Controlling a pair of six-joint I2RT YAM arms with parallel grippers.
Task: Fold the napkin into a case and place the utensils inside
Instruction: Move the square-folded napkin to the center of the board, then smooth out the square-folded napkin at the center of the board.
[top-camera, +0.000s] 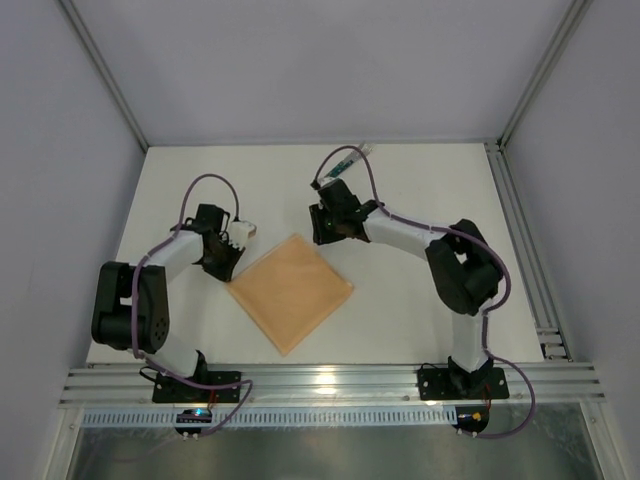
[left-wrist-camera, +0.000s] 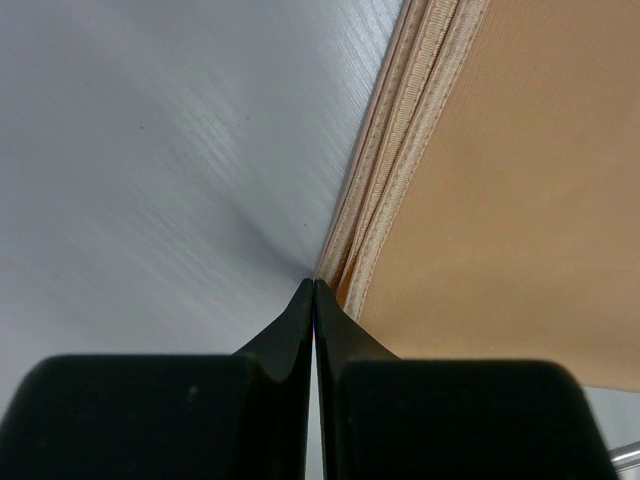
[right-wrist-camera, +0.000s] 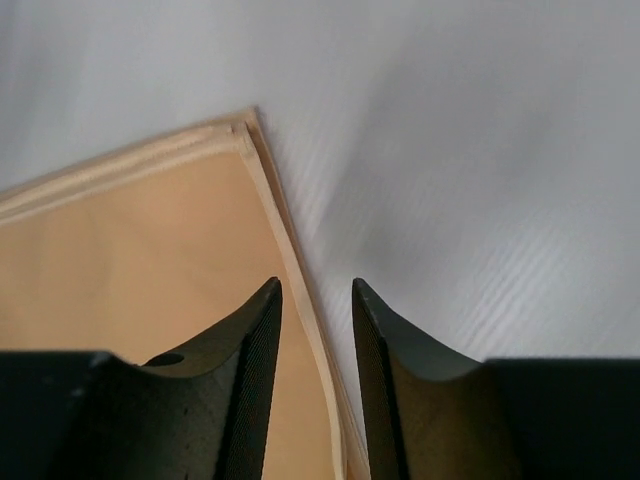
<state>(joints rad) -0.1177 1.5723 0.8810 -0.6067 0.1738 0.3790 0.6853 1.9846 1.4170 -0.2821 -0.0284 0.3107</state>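
Observation:
The napkin (top-camera: 290, 288) lies folded into a layered peach-tan square in the middle of the table, turned like a diamond. My left gripper (top-camera: 229, 263) is shut, its tips (left-wrist-camera: 315, 284) meeting on the table right against the napkin's stacked left edge (left-wrist-camera: 400, 150), with no cloth seen between them. My right gripper (top-camera: 319, 236) is open, low over the napkin's far corner, its jaws (right-wrist-camera: 315, 287) straddling the hemmed edge (right-wrist-camera: 290, 250). The utensils (top-camera: 345, 165), with dark green handles and pale ends, lie at the back of the table behind the right arm.
Metal rails run along the table's right side (top-camera: 520, 240) and front edge (top-camera: 330, 385). White walls enclose the back and sides. The right arm's elbow (top-camera: 465, 270) stands over the right half of the table.

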